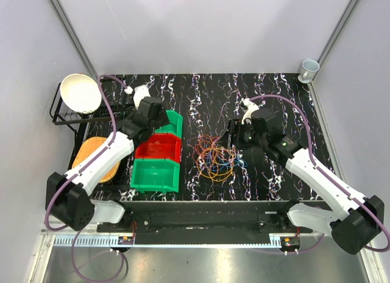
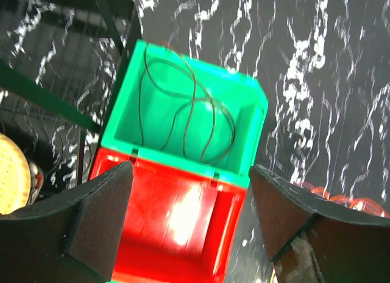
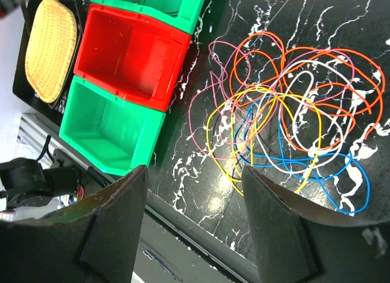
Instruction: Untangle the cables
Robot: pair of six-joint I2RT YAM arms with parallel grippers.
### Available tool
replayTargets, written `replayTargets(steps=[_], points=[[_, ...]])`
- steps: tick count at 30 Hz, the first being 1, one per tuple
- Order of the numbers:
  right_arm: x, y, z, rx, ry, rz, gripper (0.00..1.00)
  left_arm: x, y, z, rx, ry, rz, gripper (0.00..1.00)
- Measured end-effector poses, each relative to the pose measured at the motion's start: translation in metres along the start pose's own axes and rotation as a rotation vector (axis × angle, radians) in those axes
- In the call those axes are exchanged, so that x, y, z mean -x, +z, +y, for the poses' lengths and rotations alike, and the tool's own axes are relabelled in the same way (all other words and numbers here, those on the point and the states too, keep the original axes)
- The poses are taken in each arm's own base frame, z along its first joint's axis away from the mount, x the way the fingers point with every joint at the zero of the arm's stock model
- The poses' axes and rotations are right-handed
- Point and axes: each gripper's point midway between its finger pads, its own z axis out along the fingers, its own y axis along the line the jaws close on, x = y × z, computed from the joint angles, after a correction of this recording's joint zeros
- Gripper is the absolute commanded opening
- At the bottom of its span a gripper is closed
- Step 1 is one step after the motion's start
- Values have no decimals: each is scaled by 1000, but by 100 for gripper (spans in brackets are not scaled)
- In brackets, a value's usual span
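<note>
**Q:** Top view: where do the cables lie?

**A:** The cables (image 1: 214,155) form a loose tangle of orange, yellow, pink and blue loops on the black marbled tabletop (image 1: 274,94). They sit just right of a row of three bins: far green bin (image 1: 172,120), red bin (image 1: 159,149) and near green bin (image 1: 155,175). The left fingers (image 1: 157,117) hang over the far green bin. The right fingers (image 1: 233,136) hang over the upper right edge of the tangle.

**Q:** Left wrist view: how are the fingers set?

**A:** The left fingers (image 2: 97,222) are spread wide with nothing between them. Below them, a single dark cable (image 2: 183,112) lies looped inside the far green bin (image 2: 122,122), which touches the red bin (image 2: 177,228).

**Q:** Right wrist view?

**A:** The right fingers (image 3: 116,228) are likewise parted and hold nothing. Beyond them the cables (image 3: 286,112) overlap one another on the tabletop, beside the red bin (image 3: 131,55) and the near green bin (image 3: 109,128). A yellow woven mat (image 3: 52,45) lies past the bins.
</note>
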Motion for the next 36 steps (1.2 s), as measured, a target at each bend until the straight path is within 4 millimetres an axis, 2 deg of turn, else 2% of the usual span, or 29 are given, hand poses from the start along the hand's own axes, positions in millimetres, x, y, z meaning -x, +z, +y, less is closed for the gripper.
replayTargets(steps=[2,4,8,12,17,22,27,31,36], points=[[1,1,-2,-12,7,-5,71,-6,-4,1,-13,16,27,84],[2,1,-6,-36,11,-15,73,-3,-13,1,-25,26,21,99],[7,0,-16,-96,36,-45,71,7,-39,12,-70,-4,-72,99],[7,-1,-19,-120,61,-54,71,5,-58,22,-161,-35,-121,99],[12,-1,-31,-190,103,-90,72,-14,-67,-8,-333,8,-47,86],[14,-3,-44,-268,152,-121,69,-63,-66,-46,-423,143,92,79],[7,-1,-57,-337,219,-118,66,-105,-55,-61,-445,216,225,72],[-13,6,-73,-393,267,-86,64,-122,-54,-80,-477,262,280,71],[-35,13,-95,-471,280,-39,63,-121,-64,-123,-565,309,284,69]])
